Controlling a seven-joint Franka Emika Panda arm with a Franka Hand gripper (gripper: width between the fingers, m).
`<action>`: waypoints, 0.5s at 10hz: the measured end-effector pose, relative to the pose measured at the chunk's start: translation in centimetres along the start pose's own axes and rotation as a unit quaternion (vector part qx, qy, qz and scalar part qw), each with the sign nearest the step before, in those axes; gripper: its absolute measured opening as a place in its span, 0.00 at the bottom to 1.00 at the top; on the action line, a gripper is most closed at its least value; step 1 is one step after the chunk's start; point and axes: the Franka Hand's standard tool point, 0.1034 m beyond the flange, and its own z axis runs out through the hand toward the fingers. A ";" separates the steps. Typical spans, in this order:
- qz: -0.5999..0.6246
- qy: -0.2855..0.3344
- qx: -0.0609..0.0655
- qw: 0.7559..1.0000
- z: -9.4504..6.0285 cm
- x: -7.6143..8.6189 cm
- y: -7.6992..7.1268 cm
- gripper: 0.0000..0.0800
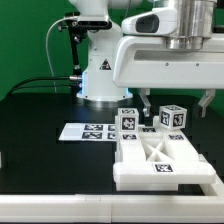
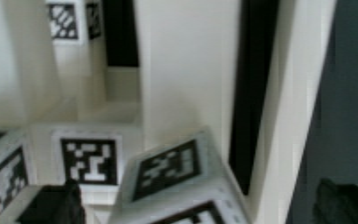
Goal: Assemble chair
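The chair (image 1: 160, 150) is seen only partly built on the black counter (image 1: 40, 110). It is made of white blocky parts with black-and-white tags. A flat frame with an X brace (image 1: 157, 152) lies low at the front. Behind that frame, two tagged cubes (image 1: 128, 121) are stood up, one at each back corner.

The hand (image 1: 178, 103) is held just above the chair, over the cube on the exterior view's right. Its fingers are spread wide apart, and nothing is gripped. In the wrist view, tall white pieces and tags are seen very close, but it cannot be told which parts they are.

The marker board (image 1: 88, 131) is laid flat on the counter, just beside the chair, toward the exterior view's left.

Trouble could come easily from here. A cube could be bumped and tipped if the hand were lowered a little off line. The whole chair could also be pushed along the smooth counter, because nothing is seen holding it down.

Counted: one chair, two cubes, one frame, one marker board, one hand.
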 end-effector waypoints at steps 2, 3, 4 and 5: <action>0.011 0.000 0.000 1.000 0.0 0.0 0.0 0.67; 0.031 0.000 0.000 1.000 0.0 0.0 0.0 0.50; 0.061 0.000 0.000 0.998 0.0 0.0 0.0 0.50; 0.098 0.000 0.001 0.995 0.0 0.0 0.0 0.35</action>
